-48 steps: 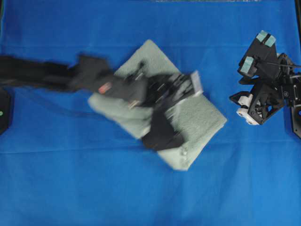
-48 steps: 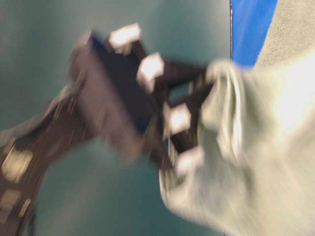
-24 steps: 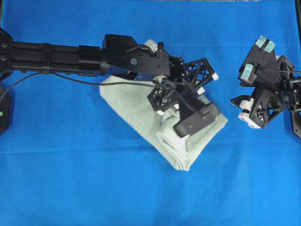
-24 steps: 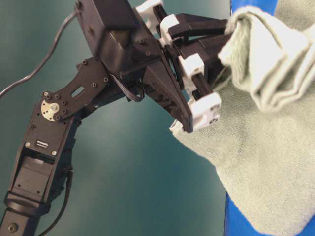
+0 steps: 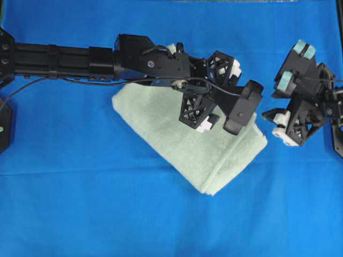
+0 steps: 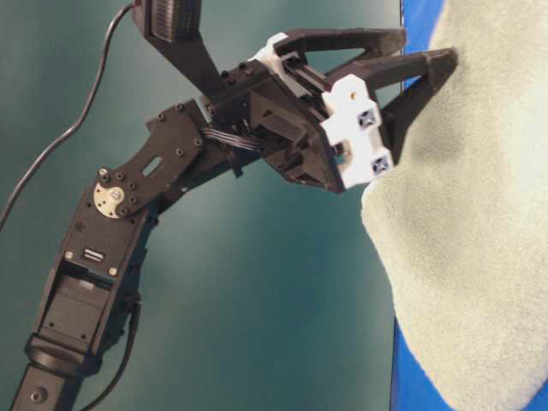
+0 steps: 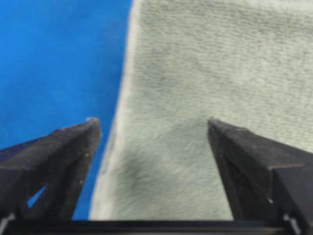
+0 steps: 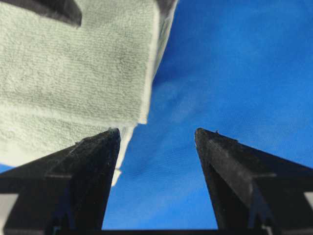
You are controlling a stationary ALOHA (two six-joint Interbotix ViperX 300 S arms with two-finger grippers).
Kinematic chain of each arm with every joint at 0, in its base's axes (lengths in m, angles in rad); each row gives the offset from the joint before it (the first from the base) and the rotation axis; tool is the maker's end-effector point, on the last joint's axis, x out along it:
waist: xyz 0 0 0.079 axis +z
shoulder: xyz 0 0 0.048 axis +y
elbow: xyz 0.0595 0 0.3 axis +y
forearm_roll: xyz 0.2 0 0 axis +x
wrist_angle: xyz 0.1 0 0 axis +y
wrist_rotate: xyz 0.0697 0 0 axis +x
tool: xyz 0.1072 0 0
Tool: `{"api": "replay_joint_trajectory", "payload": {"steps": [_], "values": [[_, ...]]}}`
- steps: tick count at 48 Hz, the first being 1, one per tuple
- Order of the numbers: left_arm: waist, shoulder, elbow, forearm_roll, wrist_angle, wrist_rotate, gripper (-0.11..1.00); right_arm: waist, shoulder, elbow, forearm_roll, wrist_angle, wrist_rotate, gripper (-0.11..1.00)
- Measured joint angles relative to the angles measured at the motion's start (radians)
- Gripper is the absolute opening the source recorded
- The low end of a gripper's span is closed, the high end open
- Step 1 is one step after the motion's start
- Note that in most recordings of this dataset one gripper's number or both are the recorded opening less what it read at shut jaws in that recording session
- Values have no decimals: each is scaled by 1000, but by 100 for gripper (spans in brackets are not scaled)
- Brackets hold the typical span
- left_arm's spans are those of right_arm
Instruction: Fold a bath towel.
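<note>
Blue cloth cover (image 5: 80,203) lay over the whole surface, smooth and unbroken to every edge of the overhead view.

Item, far left: black mount (image 5: 5,126) at the surface's edge, partly cut off by the frame. A black cable (image 5: 80,80) ran from it beneath the left arm (image 5: 64,60), which stretched level across the upper part of the view.

Item, centre: bath towel (image 5: 161,134), pale sage green, folded into a thick oblong lying diagonally from upper left to lower right, flat on the cover. Its layered fold edges showed at the lower right corner.

Item, above the towel's right portion: left hand (image 5: 215,88), fingers spread wide, nothing between them. In the left wrist view both dark fingertips (image 7: 78,142) stood apart over the towel's long edge, one over cloth cover, the other over terry. The arm and hand hid the towel's upper corner from overhead.

Item, far right: right hand (image 5: 293,67), clear of the towel, fingers likewise spread and holding nothing. Its wrist view showed the towel's corner (image 8: 142,63) just beyond the left fingertip, with blue cover between the tips.
</note>
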Motion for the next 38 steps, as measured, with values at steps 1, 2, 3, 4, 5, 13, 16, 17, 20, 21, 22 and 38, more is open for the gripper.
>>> {"api": "replay_joint_trajectory", "payload": {"steps": [1, 2, 3, 4, 5, 13, 16, 17, 20, 21, 22, 38], "values": [[0, -3, 3, 0, -3, -3, 89, 0, -5, 2, 0, 0, 0, 64], [0, -5, 9, 0, -6, -6, 89, 0, -11, 2, 0, 2, 0, 64], [2, -11, 14, 0, -11, -8, 89, 0, -15, 2, -2, 0, -2, 64], [2, -17, 18, 0, -12, -11, 89, 0, -21, 2, -2, 0, 0, 64], [3, -26, 23, 0, -15, -14, 89, 0, -28, 2, -3, 2, 0, 64], [5, -152, 84, 0, -44, -78, 89, 0, -63, 2, -23, -3, 0, 64], [5, -209, 123, 0, -58, -114, 89, -2, -66, 2, -38, -5, 0, 64], [5, -230, 141, 0, -64, -130, 89, 0, -66, 2, -43, -5, 0, 64], [5, -295, 196, 0, -81, -173, 89, 0, -64, 0, -60, -5, 0, 64], [5, -314, 218, 0, -87, -190, 89, -2, -66, -2, -66, -6, -2, 64], [5, -342, 242, 0, -100, -210, 89, 0, -66, -5, -72, -5, -3, 64], [-11, -752, 649, -5, -388, -353, 89, 0, -87, -49, -163, -6, -9, 64]]}}
